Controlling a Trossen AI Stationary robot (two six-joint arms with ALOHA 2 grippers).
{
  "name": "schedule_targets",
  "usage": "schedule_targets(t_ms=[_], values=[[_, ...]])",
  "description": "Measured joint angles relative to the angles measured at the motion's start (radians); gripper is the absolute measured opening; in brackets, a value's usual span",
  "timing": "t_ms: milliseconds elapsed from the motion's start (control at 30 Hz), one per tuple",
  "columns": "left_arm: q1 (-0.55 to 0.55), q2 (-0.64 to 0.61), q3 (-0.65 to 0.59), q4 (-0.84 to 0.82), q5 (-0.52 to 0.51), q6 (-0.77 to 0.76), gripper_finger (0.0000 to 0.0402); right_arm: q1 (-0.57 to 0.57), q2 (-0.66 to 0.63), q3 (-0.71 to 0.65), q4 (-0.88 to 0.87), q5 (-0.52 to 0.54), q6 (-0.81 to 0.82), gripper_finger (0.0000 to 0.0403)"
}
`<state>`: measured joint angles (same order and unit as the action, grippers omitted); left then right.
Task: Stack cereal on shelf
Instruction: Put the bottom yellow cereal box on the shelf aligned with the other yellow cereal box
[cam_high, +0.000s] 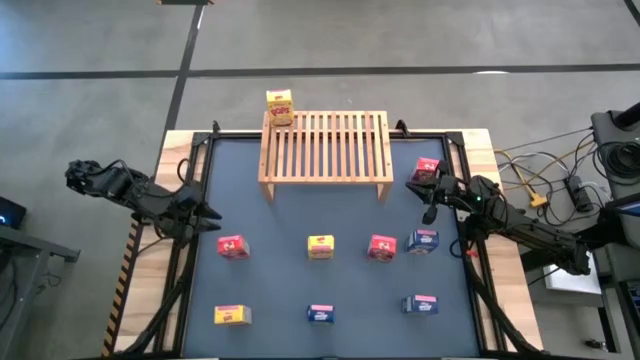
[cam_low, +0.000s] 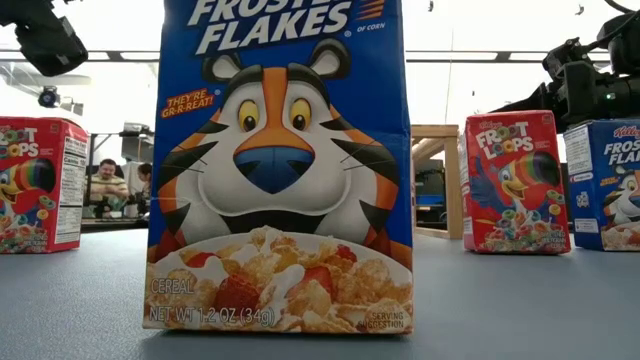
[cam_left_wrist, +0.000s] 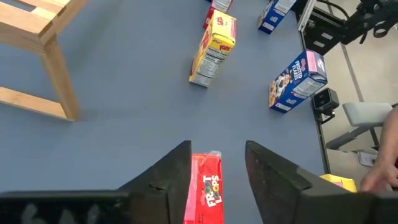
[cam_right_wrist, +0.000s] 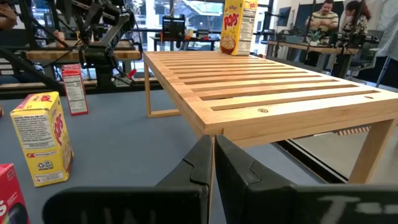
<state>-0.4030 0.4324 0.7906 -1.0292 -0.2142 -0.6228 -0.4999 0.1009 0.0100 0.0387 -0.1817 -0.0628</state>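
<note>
The left gripper (cam_high: 208, 222) hovers high over the dark blue-grey table mat (cam_high: 280, 300), well in front of the light wooden slatted shelf (cam_high: 325, 146) and off toward its left leg. Its fingers (cam_left_wrist: 168, 180) stand partly apart, well above a small red cardboard cereal box (cam_left_wrist: 205, 190) and not touching it. In the high view that red box (cam_high: 232, 246) appears just beside the fingertips.

The right gripper (cam_high: 428, 186) sits just off the shelf's right front leg, its two dark fingers (cam_right_wrist: 199, 165) pressed together with nothing between them. A second red box (cam_high: 427, 167) stands beside it.

On the shelf, one small yellow cardboard box (cam_high: 279, 107) stands upright at the back left corner; the slats hold nothing else.

In front of the shelf, a yellow box (cam_high: 320, 246) stands near the middle of the mat, with a red box (cam_high: 381, 247) and a blue box (cam_high: 423, 241) to its right. Farther from the shelf, along the near edge, stand a yellow box (cam_high: 231, 315), a blue box (cam_high: 320, 314) and another blue box (cam_high: 421, 304).

The mat lies in a black frame on a pale wooden table (cam_high: 480, 145). Beyond it is grey concrete floor (cam_high: 420, 40), with cables (cam_high: 545, 185) to the right of the shelf. In the room behind the shelf, a person (cam_low: 105, 185) sits at a desk.
</note>
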Motion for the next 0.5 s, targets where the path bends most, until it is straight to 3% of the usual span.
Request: schedule_targets(t_ms=[300,500], values=[[0.000,0.021,0.000,-0.009,0.007,0.000,0.0222,0.000,0.000,0.000,0.000,0.000,0.000,0.0009],[0.000,0.065,0.000,0.013,-0.001,-0.022,0.0248,0.000,0.000,0.000,0.000,0.000,0.000,0.0009]])
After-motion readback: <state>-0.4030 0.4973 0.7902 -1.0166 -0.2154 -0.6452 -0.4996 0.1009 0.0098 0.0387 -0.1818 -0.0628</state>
